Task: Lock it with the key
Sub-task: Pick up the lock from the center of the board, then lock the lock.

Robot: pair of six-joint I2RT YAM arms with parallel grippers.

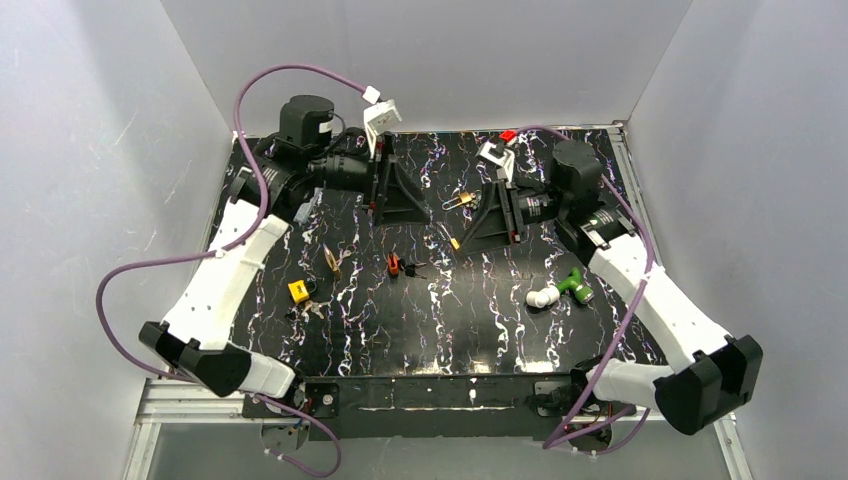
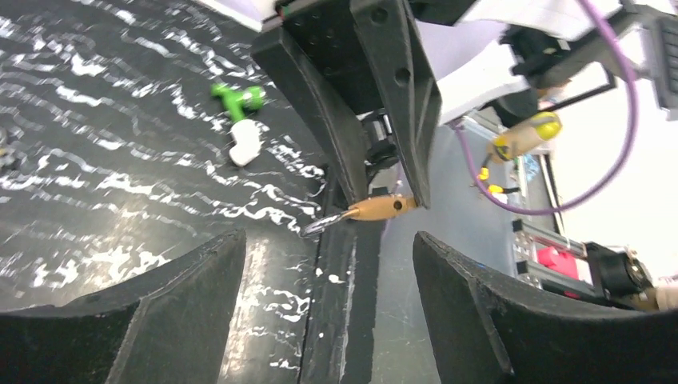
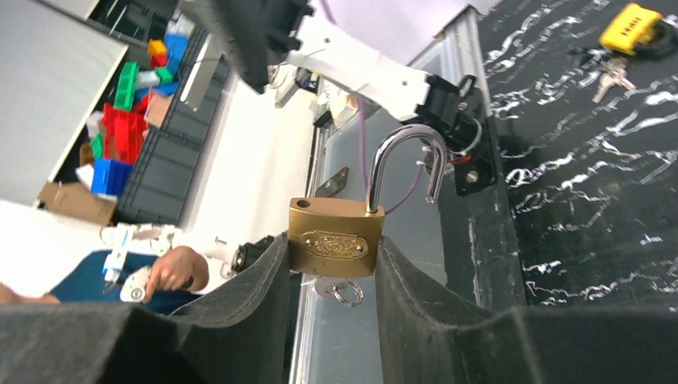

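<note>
My right gripper (image 3: 332, 264) is shut on the sides of a brass padlock (image 3: 336, 244). Its steel shackle (image 3: 404, 160) stands open, one leg out of the body. A key (image 3: 334, 290) with a small ring sits in the keyhole at the bottom. From above the padlock (image 1: 462, 200) hangs in the air between the two grippers at the back middle of the table. My left gripper (image 1: 425, 205) is open and empty, facing the padlock (image 2: 384, 208) from the left, a short way off. The left wrist view shows the right gripper's fingers (image 2: 392, 88) round the padlock.
On the black marbled table (image 1: 480, 330) lie a yellow padlock (image 1: 298, 291) with keys, an orange-black lock (image 1: 393, 264), a brass item (image 1: 332, 258) and a green-and-white toy (image 1: 560, 290). White walls close in the sides and back.
</note>
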